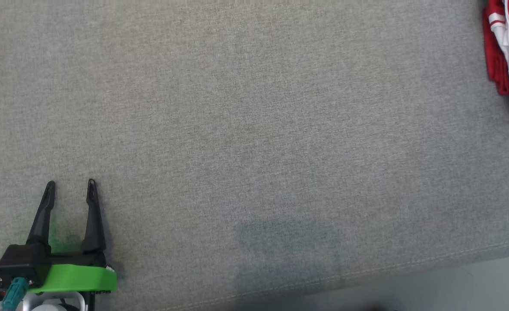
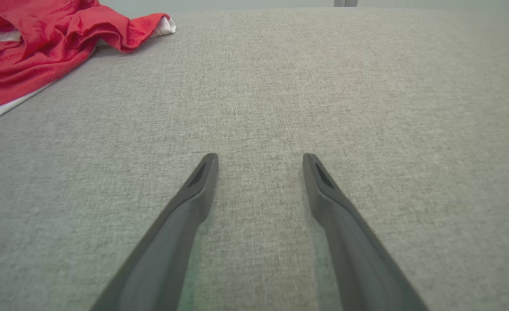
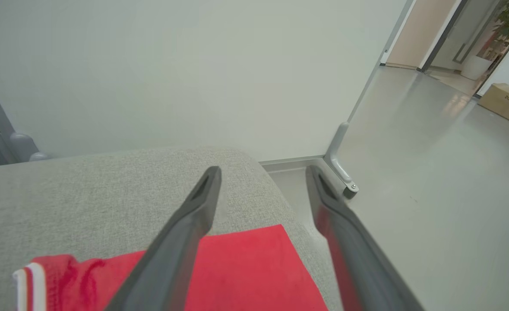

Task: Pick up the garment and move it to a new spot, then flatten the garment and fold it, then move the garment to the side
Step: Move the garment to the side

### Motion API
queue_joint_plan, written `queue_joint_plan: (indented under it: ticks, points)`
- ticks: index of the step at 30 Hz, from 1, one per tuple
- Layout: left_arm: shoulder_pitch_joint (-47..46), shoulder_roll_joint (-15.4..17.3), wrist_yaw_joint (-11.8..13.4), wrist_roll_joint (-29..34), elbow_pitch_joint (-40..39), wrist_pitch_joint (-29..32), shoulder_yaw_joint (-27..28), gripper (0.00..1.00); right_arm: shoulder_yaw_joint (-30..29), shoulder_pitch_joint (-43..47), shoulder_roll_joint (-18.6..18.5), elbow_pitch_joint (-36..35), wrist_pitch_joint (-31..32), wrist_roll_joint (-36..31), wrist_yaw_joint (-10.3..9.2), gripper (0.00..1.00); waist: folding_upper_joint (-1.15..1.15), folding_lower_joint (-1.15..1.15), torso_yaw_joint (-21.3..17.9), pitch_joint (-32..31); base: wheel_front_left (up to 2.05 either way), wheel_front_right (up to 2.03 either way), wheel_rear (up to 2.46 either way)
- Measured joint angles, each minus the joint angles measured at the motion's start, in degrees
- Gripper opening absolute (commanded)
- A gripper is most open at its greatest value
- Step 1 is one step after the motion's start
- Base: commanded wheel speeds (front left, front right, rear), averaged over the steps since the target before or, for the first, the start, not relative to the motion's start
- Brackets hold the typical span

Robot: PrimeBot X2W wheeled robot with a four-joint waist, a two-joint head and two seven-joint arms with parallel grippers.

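The folded red garment lies at the far right corner of the grey cushion, close to its right edge. The right gripper hangs just above it. Its two dark fingers are wide apart and hold nothing. The red cloth lies flat under them. From the head view the garment's long side runs away from the robot, along the right edge, and thin white stripes run the same way. So the right arm is much nearer to it than the left arm. I think the fold is done and the garment is already at the side, so the right gripper only needs to go straight up and not snag the cloth.

The left gripper is near the front left corner. It is wide open too, with nothing in it, and points across bare cushion.

The cushion is rough, woven and soft. The garment looks thin and smooth. A second red garment lies crumpled by the far left edge, nearer the left arm.
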Motion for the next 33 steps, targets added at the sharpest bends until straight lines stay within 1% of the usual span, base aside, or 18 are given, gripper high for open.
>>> queue_joint_plan:
  ticks: [3, 7, 11, 17, 21, 24, 28, 31, 33]
  points:
    - [0.2, -0.6, 0.0, -0.2, 0.6, 0.0, 0.3, 1.00, -2.3, 4.9, 1.7, -8.4, 0.0, -3.1, 0.00, 1.00, 0.00, 0.00, -0.6, -1.6, 0.00, 0.00, 0.00]
    - [1.0, -1.8, 0.0, -0.9, 1.8, 0.0, 0.4, 1.00, -6.5, 13.6, 7.1, -19.7, 0.0, -5.1, 0.00, 1.00, 0.00, 0.00, -1.3, -4.6, 0.00, 0.00, 0.00]
    - [1.9, -2.7, 0.0, -1.8, 3.0, 0.0, 0.3, 1.00, -7.2, 24.3, 11.8, -29.8, -0.1, -6.4, 0.00, 1.00, 0.00, 0.00, -1.7, -8.4, 0.00, 0.00, 0.00]
    - [4.7, -3.5, 0.3, -2.8, 4.4, 0.0, 0.0, 1.00, -6.0, 39.4, 17.9, -43.1, 0.3, -7.9, 0.00, 1.00, 0.00, 0.00, -1.7, -14.9, 0.00, 0.00, 0.00]
    - [6.7, -3.5, 1.3, -4.2, 5.2, 0.0, -0.9, 1.00, -7.4, 48.2, 22.9, -49.0, 0.9, -8.8, 0.00, 1.00, 0.00, -0.01, -1.6, -19.3, 0.00, 0.00, 0.00]
    - [7.8, -3.6, 2.1, -5.2, 5.4, 0.0, -1.8, 1.00, -6.9, 53.2, 26.8, -51.7, 0.7, -11.6, 0.00, 1.00, 0.00, -0.01, -1.4, -22.2, 0.00, 0.00, 0.00]
    - [8.8, -3.6, 2.7, -5.8, 6.4, 0.0, -2.9, 1.00, -4.9, 58.6, 29.8, -51.8, 0.2, -15.3, 0.00, 1.00, 0.00, -0.01, -1.2, -25.6, 0.00, 0.00, 0.00]
    - [9.2, -3.7, 2.7, -6.1, 7.5, 0.0, -3.1, 1.00, -3.6, 61.1, 31.2, -51.0, 0.0, -16.0, -0.01, 1.00, 0.00, -0.01, -1.0, -27.8, 0.00, 0.00, 0.00]
    - [9.3, -3.7, 3.3, -5.7, 8.9, 0.0, -2.8, 1.00, -1.8, 61.7, 31.4, -50.9, 0.0, -16.9, 0.00, 1.00, 0.00, -0.01, -0.7, -28.9, 0.00, 0.00, 0.00]
